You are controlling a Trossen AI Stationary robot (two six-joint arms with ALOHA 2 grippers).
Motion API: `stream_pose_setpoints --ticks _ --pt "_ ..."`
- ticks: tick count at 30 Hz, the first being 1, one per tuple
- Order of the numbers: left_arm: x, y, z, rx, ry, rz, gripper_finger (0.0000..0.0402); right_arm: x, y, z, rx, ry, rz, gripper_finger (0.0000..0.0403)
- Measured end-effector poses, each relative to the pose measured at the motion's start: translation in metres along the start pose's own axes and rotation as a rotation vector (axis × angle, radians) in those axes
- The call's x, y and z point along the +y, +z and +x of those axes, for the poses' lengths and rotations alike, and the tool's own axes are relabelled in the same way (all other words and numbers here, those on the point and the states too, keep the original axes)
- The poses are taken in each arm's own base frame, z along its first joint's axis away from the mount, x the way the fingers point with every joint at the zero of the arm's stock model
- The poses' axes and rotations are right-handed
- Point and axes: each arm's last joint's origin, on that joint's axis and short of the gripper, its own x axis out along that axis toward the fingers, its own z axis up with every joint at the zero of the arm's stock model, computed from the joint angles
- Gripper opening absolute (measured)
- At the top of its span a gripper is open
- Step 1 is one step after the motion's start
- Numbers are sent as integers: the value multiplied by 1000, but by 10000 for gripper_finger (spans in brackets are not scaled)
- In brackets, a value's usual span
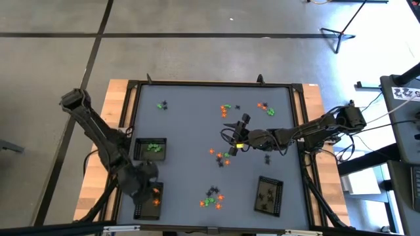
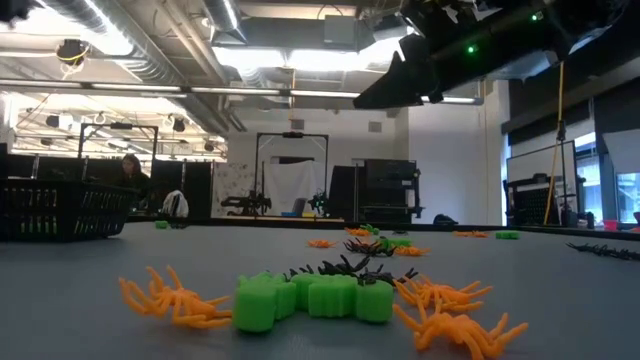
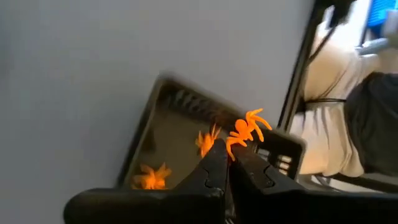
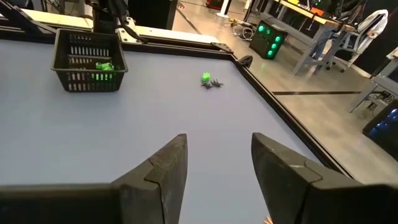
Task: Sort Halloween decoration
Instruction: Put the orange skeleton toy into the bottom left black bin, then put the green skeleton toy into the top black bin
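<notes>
Tiny orange, green and black trinkets lie in small heaps on the grey table: one near the front edge, one mid-table, others at the back. My left gripper hovers over the front-left mesh tray of orange spiders and is shut on an orange spider. My right gripper is open above mid-table, over bare surface. My left gripper pinches the orange spider by a leg or lower edge between its two fingertips. The spider's body sticks out beyond the fingertips, lifted clear above the tray. The spot where the fingers meet it is too small for me to make out further.
There is a tray of green pieces on the left and a tray of black pieces at the front right. A raised black rim runs round the table. The low view shows orange spiders and green pieces close by.
</notes>
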Motion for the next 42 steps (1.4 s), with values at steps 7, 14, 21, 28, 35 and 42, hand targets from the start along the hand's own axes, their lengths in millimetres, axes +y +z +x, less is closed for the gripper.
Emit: stream_pose_setpoints --ticks 7,14,21,28,35,42 --pt "0 -13 15 97 49 -107 18 0 0 0 2 1 -2 177" --pt "-1 -13 16 95 46 -79 88 0 -1 0 10 2 -6 177" --pt "-2 4 7 -116 20 123 109 6 -2 -1 8 220 -16 177" --pt "-12 27 -13 -603 106 493 110 19 -9 -7 74 595 23 177" --pt "-5 51 -3 -761 20 658 110 29 -33 -9 279 513 -11 177" --pt "34 73 5 -926 -188 697 110 21 -53 0 449 421 80 177"
